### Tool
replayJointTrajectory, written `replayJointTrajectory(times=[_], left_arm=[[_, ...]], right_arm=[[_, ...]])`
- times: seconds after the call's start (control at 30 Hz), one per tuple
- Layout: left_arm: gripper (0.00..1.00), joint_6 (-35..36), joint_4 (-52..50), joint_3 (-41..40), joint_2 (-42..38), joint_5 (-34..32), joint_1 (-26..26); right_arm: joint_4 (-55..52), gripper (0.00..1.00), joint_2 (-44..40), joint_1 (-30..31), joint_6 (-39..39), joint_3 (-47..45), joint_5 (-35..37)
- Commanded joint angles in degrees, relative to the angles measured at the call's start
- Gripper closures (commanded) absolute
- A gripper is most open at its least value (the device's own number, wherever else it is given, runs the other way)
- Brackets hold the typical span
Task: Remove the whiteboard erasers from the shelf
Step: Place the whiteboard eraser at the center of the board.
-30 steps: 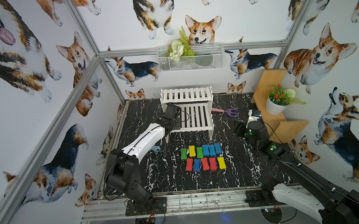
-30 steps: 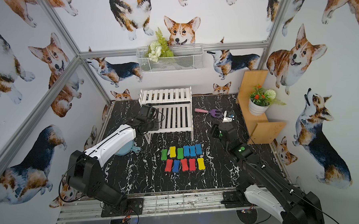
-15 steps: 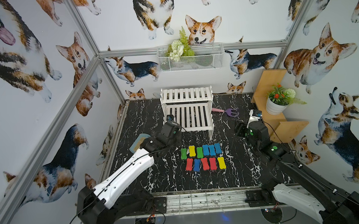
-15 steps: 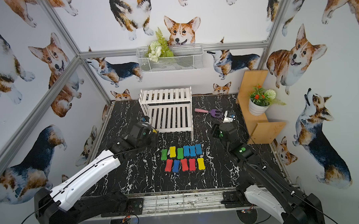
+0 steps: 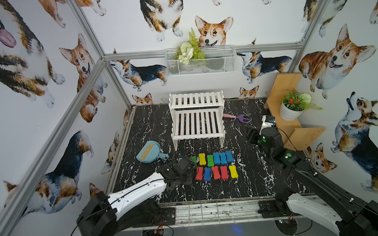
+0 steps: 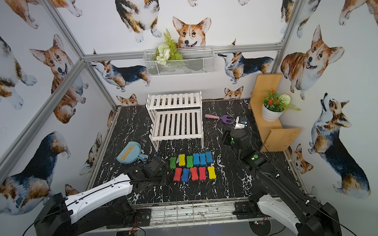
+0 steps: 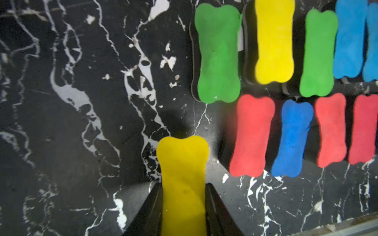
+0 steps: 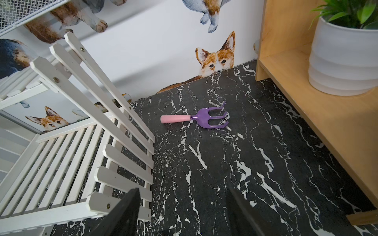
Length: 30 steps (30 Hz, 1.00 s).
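My left gripper [image 7: 184, 190] is shut on a yellow whiteboard eraser [image 7: 183, 163], its black fingers pressing both long sides. It hangs low over the black marble table, just left of two rows of several erasers in both top views [image 5: 214, 165] [image 6: 192, 166]. The nearest are a green one [image 7: 217, 55] and a red one [image 7: 251, 134]. From above, the left gripper [image 5: 185, 177] hides the held eraser. The white slatted shelf [image 5: 197, 135] [image 8: 61, 212] stands behind with bare slats on both tiers. My right gripper [image 8: 184, 196] [image 5: 253, 136] stands open and empty by the shelf's right front corner.
A blue dustpan [image 5: 149, 152] lies left of the shelf. A purple-and-pink toy fork [image 8: 196, 118] lies right of it. The tan stepped shelf [image 5: 293, 129] with a potted plant [image 5: 291, 109] stands at the right wall. A wire basket [image 5: 201, 61] hangs on the back wall.
My left arm has swung back from the shelf toward the table's front and now sits left of the eraser rows, still gripping. The right arm has not moved.
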Motion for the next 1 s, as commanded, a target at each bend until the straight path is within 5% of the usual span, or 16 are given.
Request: replayJointTrajectory(times=[0.0, 0.53, 0.77, 0.97], left_arm=[[0.64, 1.9, 3.4, 0.8, 2.8, 0.2, 0.0], [0.56, 4.9, 7.0, 1.8, 6.2, -1.7, 0.8], [0.34, 4.0, 2.7, 3.0, 0.8, -3.2, 0.8], [0.09, 6.5, -8.1, 12.5, -11.8, -14.6, 3.8]], right_arm=[[0.3, 0.28, 0.0, 0.0, -0.2, 0.6, 0.4], [0.1, 0.28, -0.2, 0.0, -0.1, 0.1, 0.8], [0.1, 0.28, -0.3, 0.0, 0.5, -0.1, 0.7], [-0.1, 0.28, -1.0, 0.0, 0.4, 0.2, 0.8]])
